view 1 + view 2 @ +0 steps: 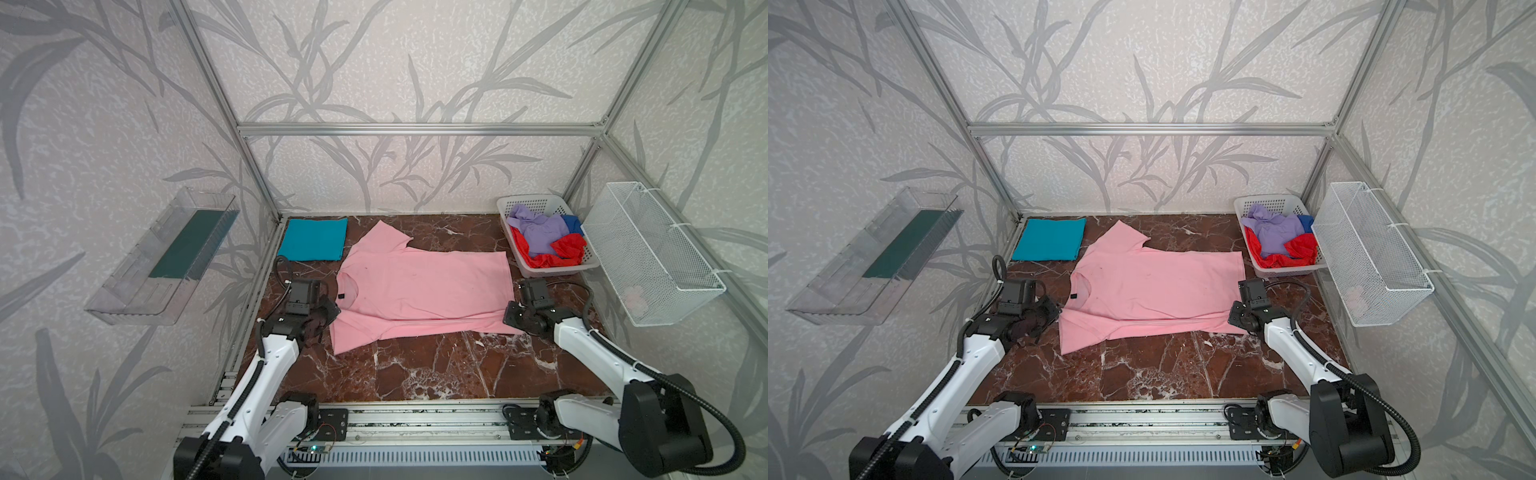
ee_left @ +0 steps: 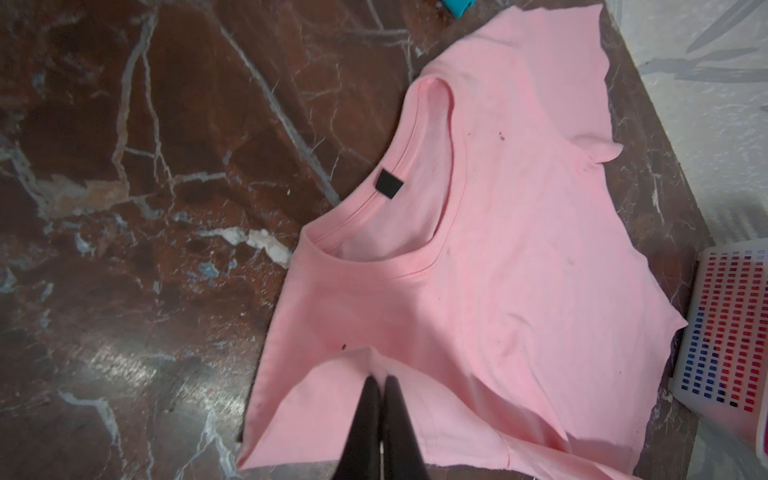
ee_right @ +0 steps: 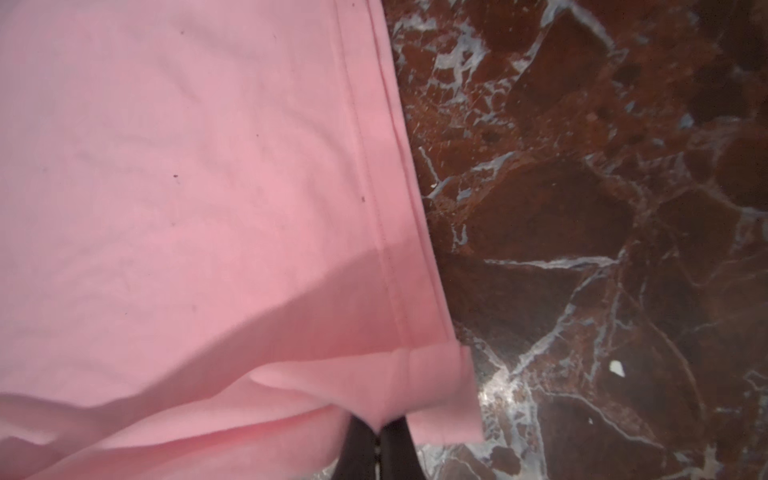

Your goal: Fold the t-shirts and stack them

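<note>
Pink shirt [image 1: 424, 291] lies spread flat on the table [image 1: 415, 374], collar left, hem right, far sleeve fanned out. Off its far left corner, just beside that sleeve, a teal shirt [image 1: 313, 240] sits folded into a neat rectangle. At the pink shirt's near left edge the left gripper [image 2: 381, 384] has its jaws clamped on a raised ridge of the near sleeve. At its near right corner the right gripper [image 3: 378, 430] pinches the hem, jaws together on a small lifted flap. Right of its far hem corner a basket [image 1: 515, 203] holds a lavender shirt [image 1: 540, 232], a red shirt [image 1: 569, 247] and a blue shirt [image 1: 573, 222], all crumpled.

Both top views hide both pinches under the wrists; only the wrist views show them. The left wrist view gives the black label [image 2: 389, 187] inside the collar as a clear square, a mere dot from above, plus small dark specks on the chest; of the basket it shows just a wall, red and blue behind the holes.
</note>
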`<state>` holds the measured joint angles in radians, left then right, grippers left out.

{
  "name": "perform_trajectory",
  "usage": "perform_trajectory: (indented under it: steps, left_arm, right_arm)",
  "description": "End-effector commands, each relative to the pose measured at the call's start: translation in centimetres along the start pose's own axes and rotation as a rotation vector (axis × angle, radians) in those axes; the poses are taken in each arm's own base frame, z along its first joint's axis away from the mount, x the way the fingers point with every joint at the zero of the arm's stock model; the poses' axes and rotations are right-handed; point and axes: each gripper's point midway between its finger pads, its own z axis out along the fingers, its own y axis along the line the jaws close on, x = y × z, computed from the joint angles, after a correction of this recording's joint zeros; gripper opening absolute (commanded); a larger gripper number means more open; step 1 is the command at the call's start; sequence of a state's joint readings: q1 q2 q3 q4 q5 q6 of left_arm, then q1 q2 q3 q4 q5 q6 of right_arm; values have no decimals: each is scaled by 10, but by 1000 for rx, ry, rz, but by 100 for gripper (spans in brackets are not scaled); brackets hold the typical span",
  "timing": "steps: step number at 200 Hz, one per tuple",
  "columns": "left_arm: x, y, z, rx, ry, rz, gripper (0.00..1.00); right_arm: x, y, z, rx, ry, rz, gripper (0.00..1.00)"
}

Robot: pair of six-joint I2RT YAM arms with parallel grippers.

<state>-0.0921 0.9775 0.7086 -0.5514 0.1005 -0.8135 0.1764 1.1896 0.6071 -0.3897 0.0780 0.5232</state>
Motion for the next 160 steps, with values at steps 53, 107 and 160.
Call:
perform_trajectory:
  steps: [53,107,160]
  left_arm:
    - [-15,7,-61,-48,-105,57,0]
    - [12,28,-75,-25,-82,-4,0]
    - [1,16,-56,-18,-86,13,0]
  right_arm:
    - [38,-8,-53,-64,80,35,0]
    - [77,-16,-80,-121,141,110,0]
    - [70,-11,-64,-129,129,153,0]
